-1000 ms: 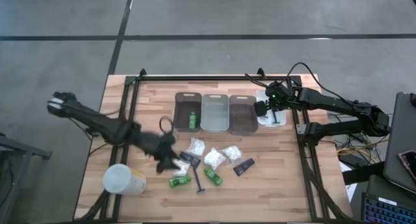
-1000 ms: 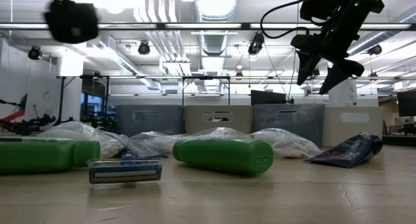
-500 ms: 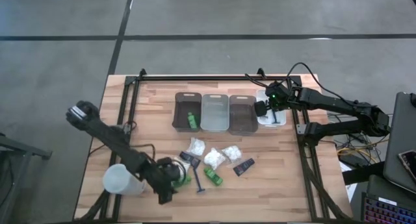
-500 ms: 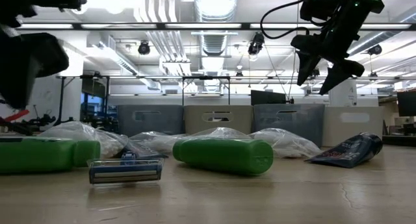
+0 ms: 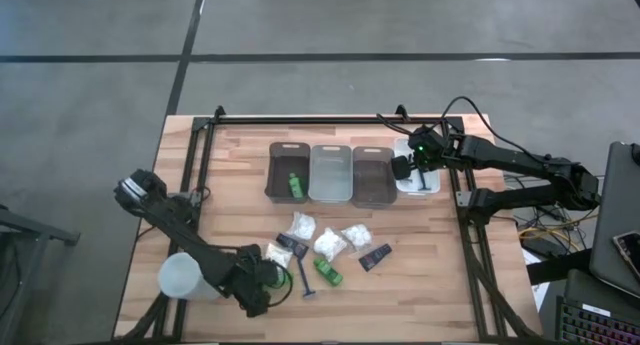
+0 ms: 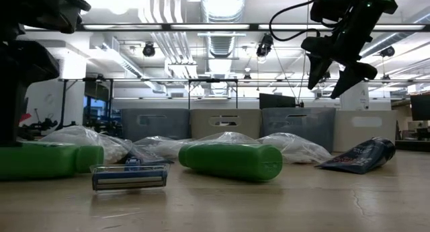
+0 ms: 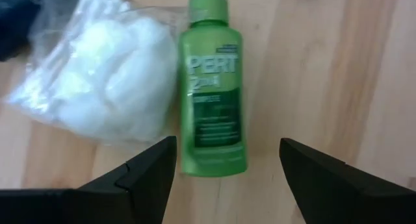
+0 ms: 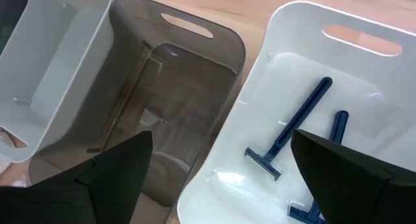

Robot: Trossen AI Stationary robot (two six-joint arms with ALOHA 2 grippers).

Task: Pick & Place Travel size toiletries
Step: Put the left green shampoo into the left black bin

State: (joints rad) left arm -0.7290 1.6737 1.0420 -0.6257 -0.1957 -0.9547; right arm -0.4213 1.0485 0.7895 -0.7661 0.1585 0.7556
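Green bottle betw. open left gripper fingers, untouched.

Wooden table, four bins in a row, white cylinder, perhaps lying down.

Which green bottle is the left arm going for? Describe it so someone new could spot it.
Start at the large white cylinder near the table's front left corner; the left gripper hangs just beside it, jaws open. The green bottle lies flat right under those jaws, against a white packet. Unlike the other loose green bottle, it sits on the cylinder side of the dark razor.
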